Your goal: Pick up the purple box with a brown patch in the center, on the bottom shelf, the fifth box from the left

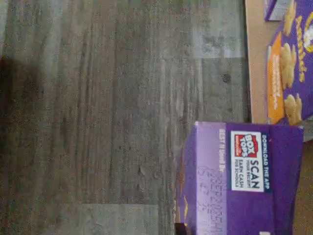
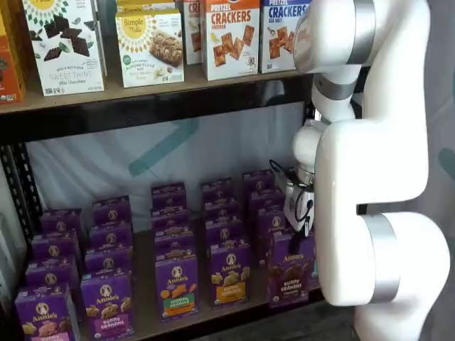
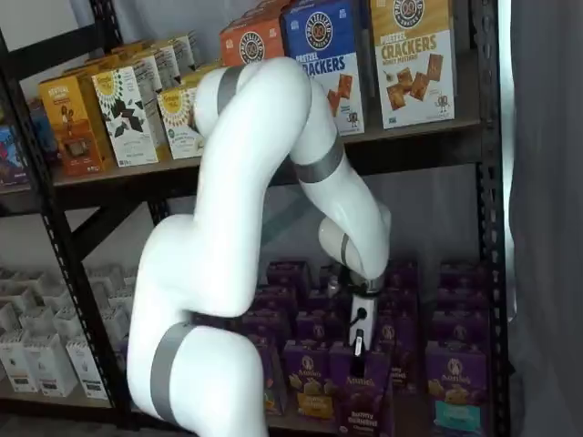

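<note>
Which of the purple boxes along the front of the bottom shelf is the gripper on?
The purple box with dark brown cookies, directly under the gripper. Its front-row neighbours picture golden cookies.

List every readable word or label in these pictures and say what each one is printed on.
"BOX TOPS", "SCAN": top flap of the purple box.
"DOWNLOAD THE APP": same flap.
"Annie's", "BUNNY GRAHAMS": the purple box's front, in a shelf view.
"PRETZEL CRACKERS": orange cracker box.
"Simple": pale box.
"SWEET THINS": white box.
Date stamp and fine print: unreadable.

Grey wood-plank floor (image 1: 112,117) below black metal shelving (image 3: 492,228); a pale sheet (image 2: 178,156) hangs behind.
</note>
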